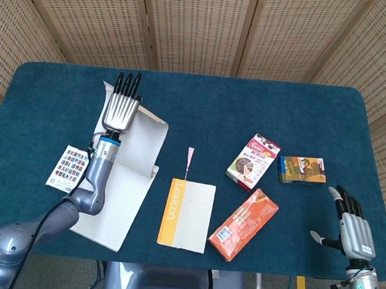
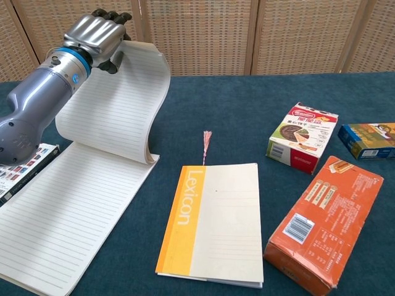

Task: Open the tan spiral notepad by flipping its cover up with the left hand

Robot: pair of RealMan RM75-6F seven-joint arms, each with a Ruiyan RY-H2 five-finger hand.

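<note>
Cover flip nearly done, left hand (image 2: pixel 95 34) holding the cover (image 2: pixel 117 102) upright.
Next, it should lay the cover flat beyond the notepad (image 2: pixel 58 213); right hand (image 1: pixel 353 227) idle, fingers spread.

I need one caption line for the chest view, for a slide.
Left hand holds the notepad cover and pages lifted, beside a Lexicon notebook and snack boxes.

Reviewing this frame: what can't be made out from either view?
- Left hand on the notepad cover: fingertips curl behind the cover's top edge in the chest view; the head view shows only the hand's back.
- Spiral binding: not visible in either view.
- Right hand: outside the chest view.
- Card left of the notepad: print too small; cut by the frame edge in the chest view.
- Blue box: cropped at the right edge.
</note>
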